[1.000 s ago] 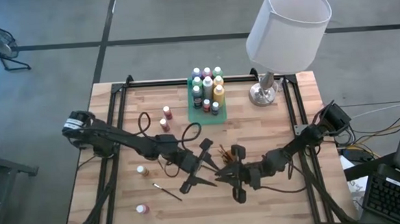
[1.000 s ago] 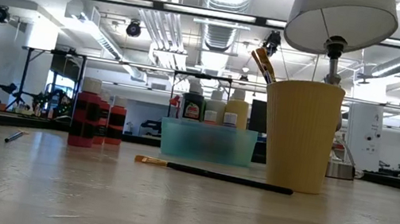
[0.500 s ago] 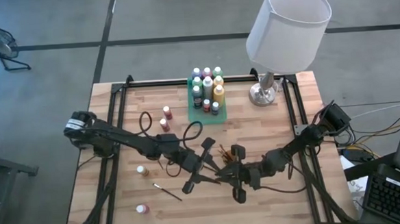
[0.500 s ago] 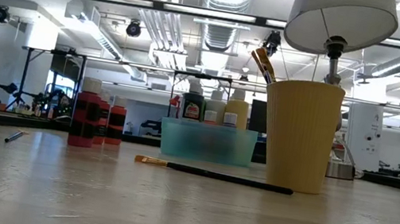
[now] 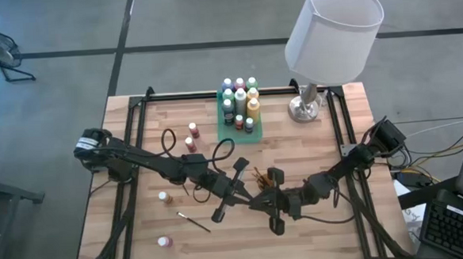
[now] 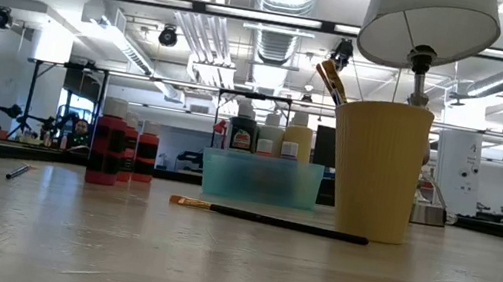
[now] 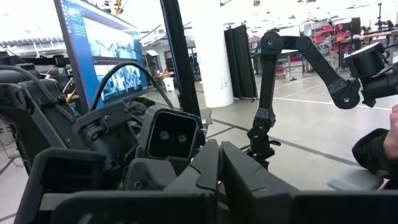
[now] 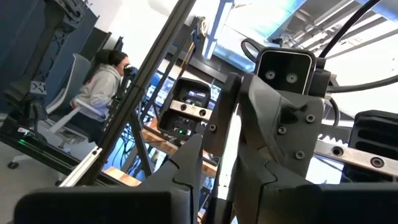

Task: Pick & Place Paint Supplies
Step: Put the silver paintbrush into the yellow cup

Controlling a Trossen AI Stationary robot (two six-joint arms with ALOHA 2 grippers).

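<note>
Both arms meet near table centre-front, grippers nose to nose. Left gripper (image 5: 247, 198) reaches in from the left side; its wrist view shows the two dark fingers (image 7: 208, 171) pressed together, clenched, nothing visible between them. Right gripper (image 5: 261, 201) comes from the right side; in its wrist view the fingers (image 8: 193, 163) stand a narrow gap apart w/ a thin pale sliver between them; can't tell whether that is a brush handle or background, so grasp unclear. Each wrist cam looks straight at the other arm's camera housing. Orange-yellow cup (image 6: 377, 167) stands just behind the grippers, w/ paintbrushes in it (image 6: 330, 79), tips sticking up above the rim. One dark-handled paintbrush (image 6: 269, 221) lies flat on the wood in front of the cup in low view. Green tray (image 5: 236, 135) sits at the table's back centre, holding a cluster of paint bottles (image 5: 240, 97) upright, pale caps up. Two red bottles (image 5: 191, 137) stand left of the tray, apart from it. A small bottle (image 5: 163, 196) stands front-left, another red bottle (image 5: 165, 242) near the front-left edge, and a short brush (image 5: 192, 221) lies between them and the left arm. Table lamp (image 5: 331, 29) w/ white shade at back right. A seated person (image 8: 99, 87) shows beyond the table in the right wrist view.
</note>
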